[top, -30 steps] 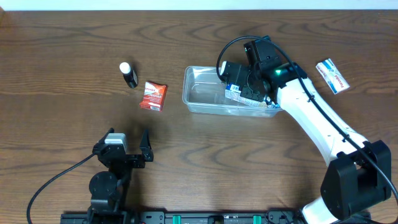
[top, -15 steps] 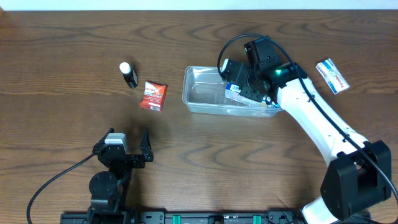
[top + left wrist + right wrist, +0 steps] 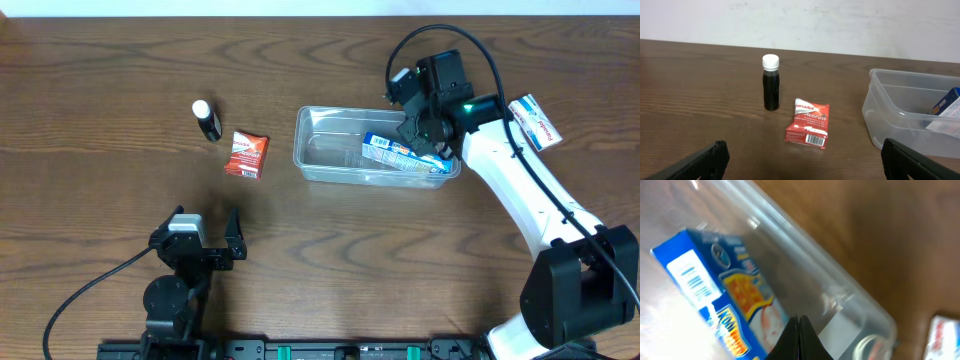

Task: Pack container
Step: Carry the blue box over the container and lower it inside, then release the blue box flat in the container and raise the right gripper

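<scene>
The clear plastic container (image 3: pixel 330 150) sits mid-table; its left end shows in the left wrist view (image 3: pixel 890 115) and its far wall in the right wrist view (image 3: pixel 840 285). A blue box (image 3: pixel 402 154) lies inside it at the right, also seen in the wrist views (image 3: pixel 725 290) (image 3: pixel 946 107). My right gripper (image 3: pixel 425 125) hovers above the container's right end, fingers shut and empty (image 3: pixel 799 330). My left gripper (image 3: pixel 205 245) rests open near the front left (image 3: pixel 800 160), well short of the red packet (image 3: pixel 246 154) (image 3: pixel 808 129).
A small dark bottle with a white cap (image 3: pixel 207 120) (image 3: pixel 771 88) stands left of the red packet. A white and blue box (image 3: pixel 535 122) lies on the table right of the container, its corner in the right wrist view (image 3: pixel 942 337).
My right gripper has let go of the blue box, which now lies in the container, and has risen and moved right. The left arm has not moved.
</scene>
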Tool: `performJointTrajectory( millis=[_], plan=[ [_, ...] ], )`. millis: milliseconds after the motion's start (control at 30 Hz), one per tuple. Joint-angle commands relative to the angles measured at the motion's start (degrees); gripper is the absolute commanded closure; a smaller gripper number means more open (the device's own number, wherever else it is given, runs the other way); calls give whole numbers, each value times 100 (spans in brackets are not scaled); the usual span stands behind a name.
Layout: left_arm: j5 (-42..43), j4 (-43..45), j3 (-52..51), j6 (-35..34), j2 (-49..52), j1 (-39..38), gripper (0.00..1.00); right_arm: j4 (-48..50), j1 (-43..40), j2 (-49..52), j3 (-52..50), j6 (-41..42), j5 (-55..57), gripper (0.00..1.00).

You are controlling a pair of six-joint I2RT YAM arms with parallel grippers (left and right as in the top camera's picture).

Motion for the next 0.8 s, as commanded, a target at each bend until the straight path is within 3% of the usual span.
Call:
performJointTrajectory(
  millis=[0, 200, 400, 767],
  plan=[
    [39, -59, -155, 74, -35, -11, 2, -273, 81, 28, 111, 691, 15, 99],
    [42, -59, -155, 74, -35, -11, 2, -984, 330, 26, 111, 796, -131, 99],
    [39, -59, -155, 74, -35, -11, 2, -1451, 372, 26, 111, 796, -1062, 99],
    [39, -59, -155, 74, -35, -11, 2, -1373, 352, 26, 111, 776, -1051, 99]
  ],
)
